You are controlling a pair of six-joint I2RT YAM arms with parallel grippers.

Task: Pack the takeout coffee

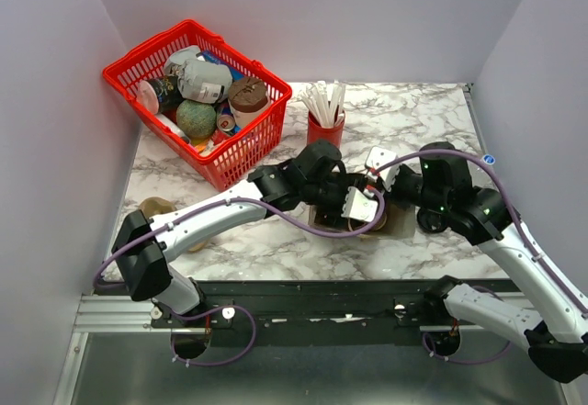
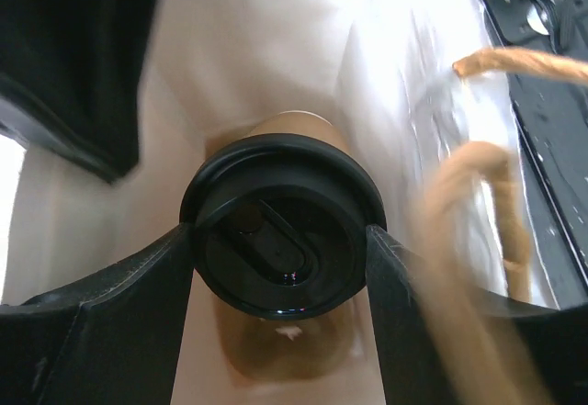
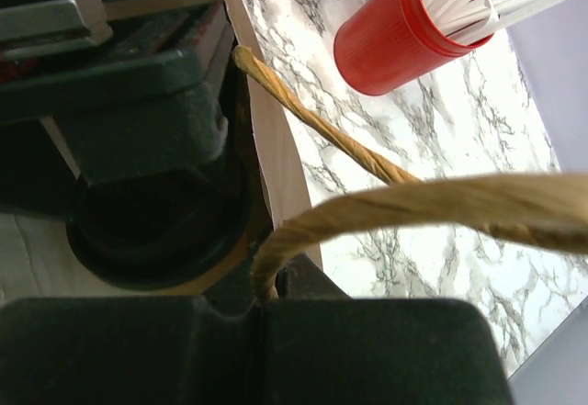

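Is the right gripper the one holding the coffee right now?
No. The right gripper is shut on the bag's twisted paper handle, while the takeout coffee sits in the left gripper.

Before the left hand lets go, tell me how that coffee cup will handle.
The coffee cup has a paper wall that probably dents easily; the left hand on its stiffer lid seems safer. That glossy lid may slip.

From above, my arms [image 1: 276,189] are hiding the takeout coffee [image 2: 280,240] entirely and most of the paper bag [image 1: 400,224]. At my left wrist the twine handle [image 2: 459,295] is blurring; at my right, the top edge is cutting off the red straw cup [image 3: 404,33].
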